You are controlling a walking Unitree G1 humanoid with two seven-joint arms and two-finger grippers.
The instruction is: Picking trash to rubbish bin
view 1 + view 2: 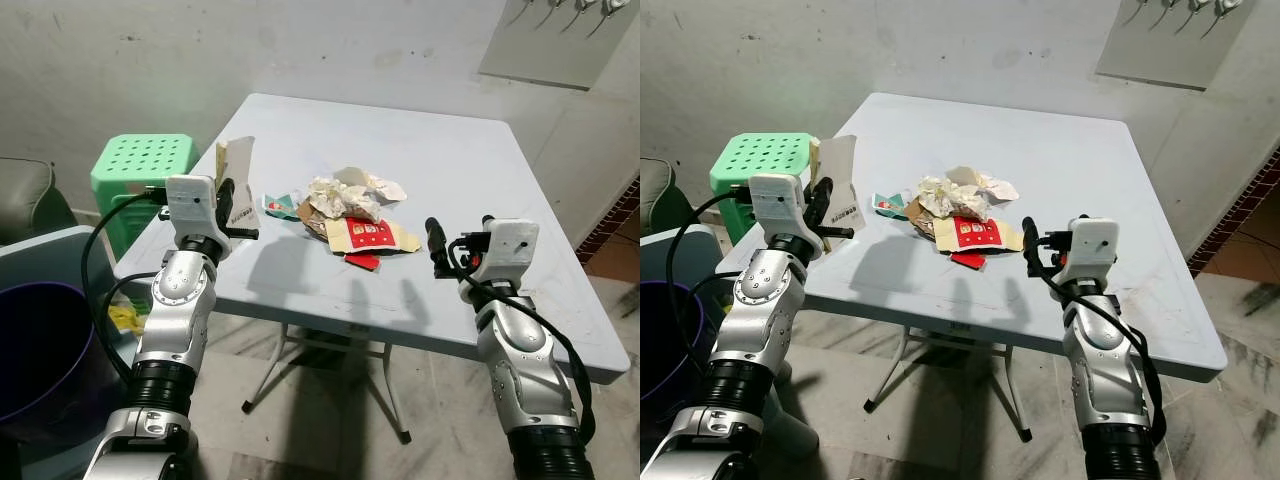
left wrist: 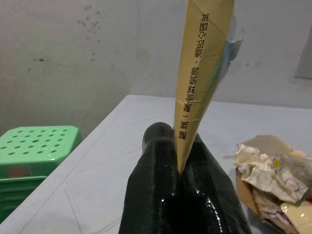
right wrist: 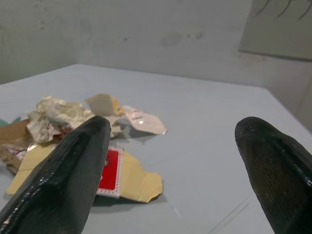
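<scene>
Above the pale square table's (image 1: 480,160) left edge, a flat beige printed card (image 1: 236,165) is pinched upright by the left gripper (image 1: 236,205). Printed characters along the card's edge are revealed by the left wrist view. The right gripper (image 3: 180,161) is held spread wide and empty, near the red-and-tan flattened carton (image 3: 119,178).

Even, soft indoor light, mild shadows under the arms on the table (image 1: 420,150), sharp focus.

Flattened carton (image 1: 236,187) upright (pinched); crumpled paper pile (image 1: 352,215) mid-table; purple bin (image 1: 40,350) left.
</scene>
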